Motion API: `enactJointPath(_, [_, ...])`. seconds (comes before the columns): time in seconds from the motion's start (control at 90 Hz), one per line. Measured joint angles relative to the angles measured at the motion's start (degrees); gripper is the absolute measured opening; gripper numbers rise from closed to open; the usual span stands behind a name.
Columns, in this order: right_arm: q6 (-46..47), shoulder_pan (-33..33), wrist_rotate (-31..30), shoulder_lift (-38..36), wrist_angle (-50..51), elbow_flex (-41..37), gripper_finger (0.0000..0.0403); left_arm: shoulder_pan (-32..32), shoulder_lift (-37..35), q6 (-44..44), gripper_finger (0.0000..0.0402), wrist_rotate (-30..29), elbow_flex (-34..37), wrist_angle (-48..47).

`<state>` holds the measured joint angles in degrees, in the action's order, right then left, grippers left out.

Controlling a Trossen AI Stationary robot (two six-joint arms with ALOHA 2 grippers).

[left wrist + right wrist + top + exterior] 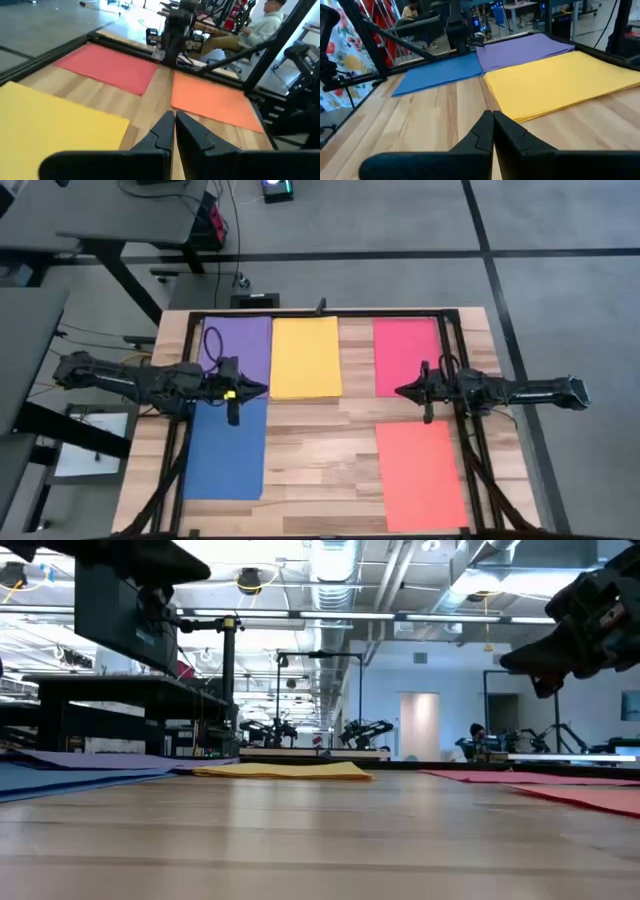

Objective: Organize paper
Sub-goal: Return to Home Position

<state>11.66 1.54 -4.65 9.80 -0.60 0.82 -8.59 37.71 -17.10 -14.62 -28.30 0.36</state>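
Note:
Five sheets of paper lie flat on the wooden table: purple (240, 345) at the far left, yellow (306, 357) beside it, red-pink (408, 355) at the far right, blue (227, 448) near left, orange-coral (421, 474) near right. My left gripper (262, 389) hovers shut above the table between the purple, yellow and blue sheets. My right gripper (400, 391) hovers shut just off the red-pink sheet's near left corner. Both hold nothing.
A black frame (320, 314) runs along the table's far edge and down both sides. Bare wood (320, 450) lies between the blue and orange-coral sheets. A person sits beyond the table's right side (260, 25).

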Motion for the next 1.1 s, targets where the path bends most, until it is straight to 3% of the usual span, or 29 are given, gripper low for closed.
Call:
enactJointPath(0.256, [-0.1, 0.0, 0.0, 0.0, 0.1, 0.0, 0.0000, 1.0, 0.0, 1.6, 0.0000, -3.7, 5.1, 0.3])
enactJointPath(0.433, [-0.1, 0.0, 0.0, 0.0, 0.1, 0.0, 0.0000, 1.7, -0.6, 4.2, 0.0000, 7.2, 10.6, 0.5])
enactJointPath(0.633, [-0.1, 0.0, 0.0, 0.0, 0.1, 0.0, 0.0000, 1.8, -3.9, 7.9, 0.0000, 10.1, 15.4, -0.9])
enactJointPath(0.911, [-0.1, 0.0, 0.0, 0.0, 0.1, 0.0, 0.0000, 1.5, -19.1, 10.5, 0.0000, 11.8, 24.5, 0.6])
enactJointPath(1.1, [0.0, 0.0, 0.0, 0.0, 0.1, 0.0, 0.0000, 2.0, -30.9, 14.6, 0.0000, 8.7, 27.6, 1.1])
